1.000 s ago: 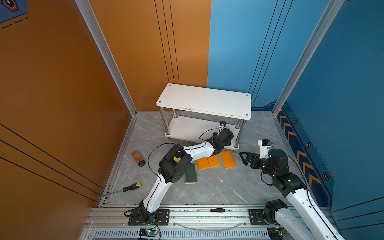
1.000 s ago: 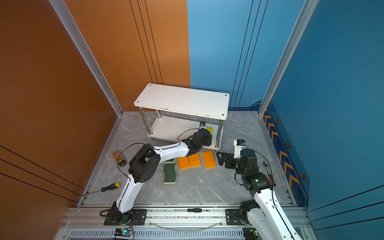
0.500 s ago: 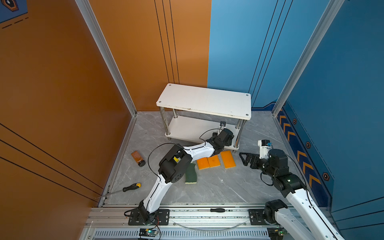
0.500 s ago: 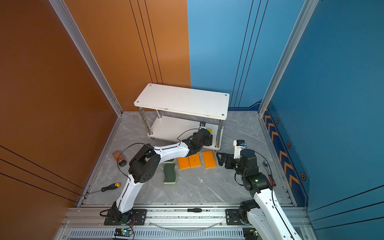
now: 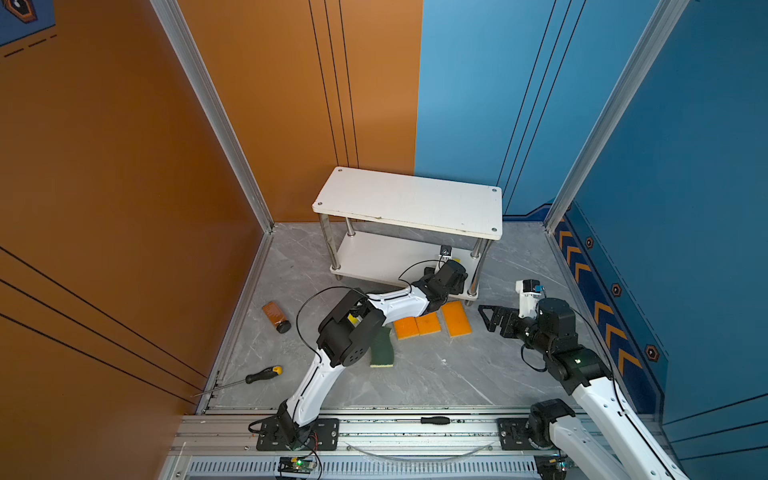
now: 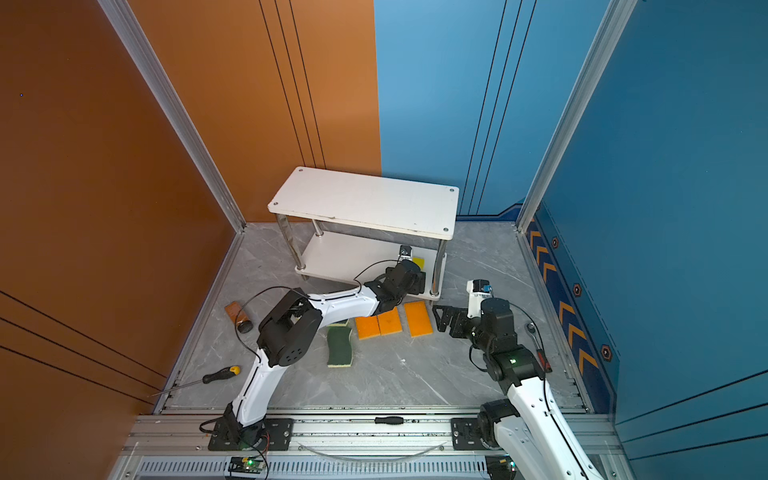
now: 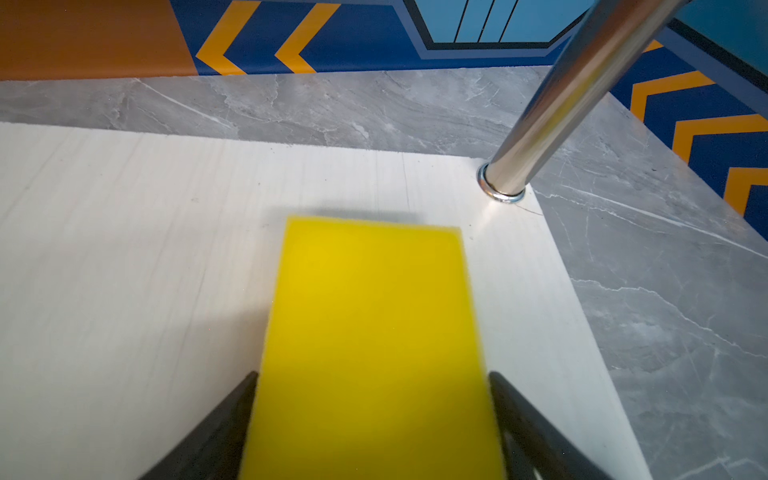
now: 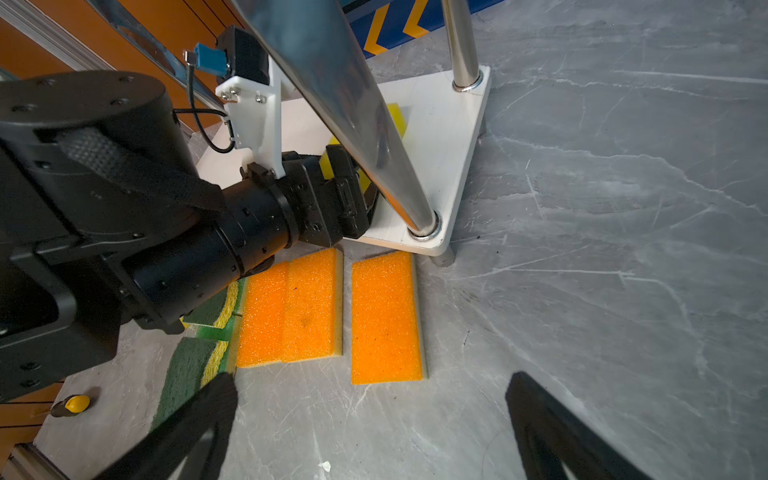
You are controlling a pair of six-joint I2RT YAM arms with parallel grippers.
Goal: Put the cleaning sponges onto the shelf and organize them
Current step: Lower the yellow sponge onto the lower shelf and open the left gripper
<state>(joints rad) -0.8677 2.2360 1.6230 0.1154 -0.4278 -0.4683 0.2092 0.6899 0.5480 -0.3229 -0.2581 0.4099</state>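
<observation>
The left gripper has spread its jaws wider. They now flank the yellow sponge, which lies flat on the lower board of the shelf.

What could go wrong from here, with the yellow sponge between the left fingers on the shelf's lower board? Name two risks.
1. If a finger of the left gripper catches the yellow sponge on withdrawal, it could drag it off the lower board.
2. The left arm hangs close to the orange sponges, so the open right gripper reaching in might hit it.
</observation>
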